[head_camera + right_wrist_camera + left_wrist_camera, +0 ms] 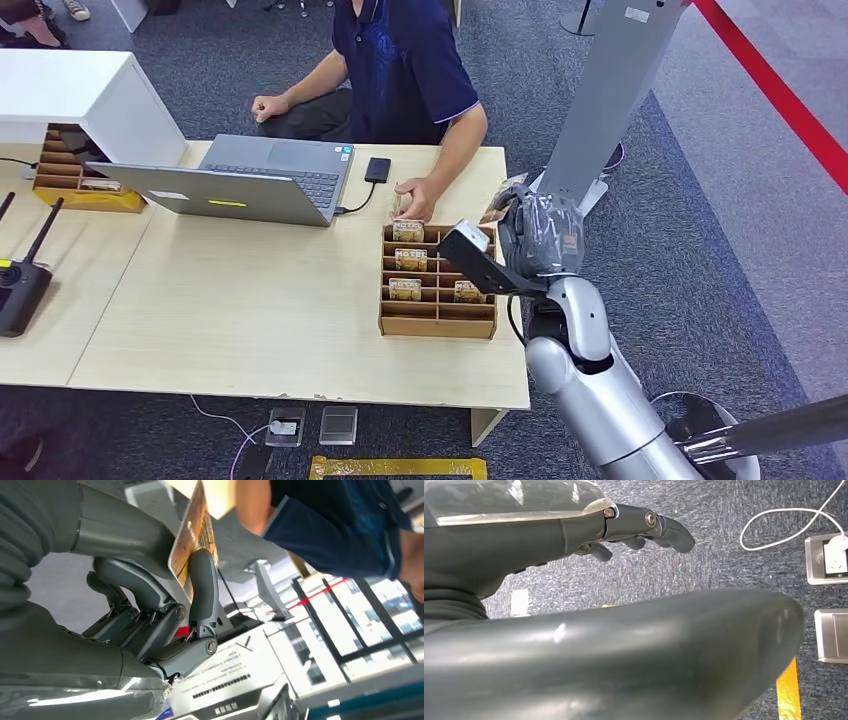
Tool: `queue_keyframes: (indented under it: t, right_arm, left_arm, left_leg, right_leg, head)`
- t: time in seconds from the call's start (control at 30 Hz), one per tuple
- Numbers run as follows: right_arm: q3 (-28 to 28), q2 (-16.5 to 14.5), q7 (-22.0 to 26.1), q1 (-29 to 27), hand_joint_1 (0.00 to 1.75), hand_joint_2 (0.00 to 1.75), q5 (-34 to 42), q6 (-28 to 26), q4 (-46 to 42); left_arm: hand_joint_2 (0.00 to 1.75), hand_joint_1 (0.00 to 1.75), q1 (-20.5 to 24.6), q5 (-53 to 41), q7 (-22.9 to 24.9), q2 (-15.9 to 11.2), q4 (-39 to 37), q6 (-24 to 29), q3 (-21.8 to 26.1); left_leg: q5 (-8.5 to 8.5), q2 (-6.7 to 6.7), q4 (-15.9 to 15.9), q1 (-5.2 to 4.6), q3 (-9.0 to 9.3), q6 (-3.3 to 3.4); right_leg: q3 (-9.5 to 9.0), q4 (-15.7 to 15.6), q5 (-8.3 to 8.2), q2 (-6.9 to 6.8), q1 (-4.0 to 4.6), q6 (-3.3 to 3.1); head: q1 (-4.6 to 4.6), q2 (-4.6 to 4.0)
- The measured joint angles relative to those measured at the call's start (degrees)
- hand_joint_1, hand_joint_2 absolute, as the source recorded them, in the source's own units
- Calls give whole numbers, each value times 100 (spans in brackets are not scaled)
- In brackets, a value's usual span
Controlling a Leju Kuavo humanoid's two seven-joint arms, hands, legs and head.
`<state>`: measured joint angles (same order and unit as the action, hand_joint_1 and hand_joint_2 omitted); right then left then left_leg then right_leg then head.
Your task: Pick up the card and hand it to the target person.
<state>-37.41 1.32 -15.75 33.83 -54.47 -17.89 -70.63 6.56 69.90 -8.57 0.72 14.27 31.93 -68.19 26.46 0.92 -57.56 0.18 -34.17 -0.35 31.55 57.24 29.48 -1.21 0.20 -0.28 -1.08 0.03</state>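
The right robot hand pinches the card between thumb and fingers, raised beside the wooden card organizer at the counter edge. The left robot hand hangs loosely curled, holding nothing. The seated person is at eleven o'clock, so carry it there level, grip firm, until their hand takes it.

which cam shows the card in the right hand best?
Right wrist view: the card is close up, pinched by the right hand. In the head view, the hand's back hides most of it; only a corner peeks out. The left wrist view faces the floor.
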Motion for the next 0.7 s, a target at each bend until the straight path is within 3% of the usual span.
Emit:
queue_keyframes:
  t: [0.23,0.47,0.57,0.7]
  right_arm:
    - [125,-21,436,406,156,175,264,-301,-35]
    - [168,-169,825,834,161,175,785,-412,381]
    - [208,-275,1322,973,163,175,1608,-290,678]
    - [326,-471,2406,1307,165,175,3294,145,1395]
  left_arm:
    - [0,0,3,-34,-8,0,0,-12,-2]
    - [0,0,7,-118,-26,0,0,-38,-10]
    - [0,0,8,-164,-26,-2,0,-58,-24]
    - [0,0,13,-244,-26,-19,0,-62,-32]
  left_leg:
    - [0,0,0,0,-1,0]
    - [0,-1,0,0,-1,0]
    - [0,-1,0,0,-3,0]
    - [-1,-1,0,0,-2,0]
  right_leg:
    - [-1,1,0,0,0,0]
    - [-1,1,0,0,0,0]
    - [0,1,0,0,0,0]
    - [-1,1,0,-2,0,0]
  head:
    - [3,0]
    - [2,0]
    - [2,0]
    - [3,1]
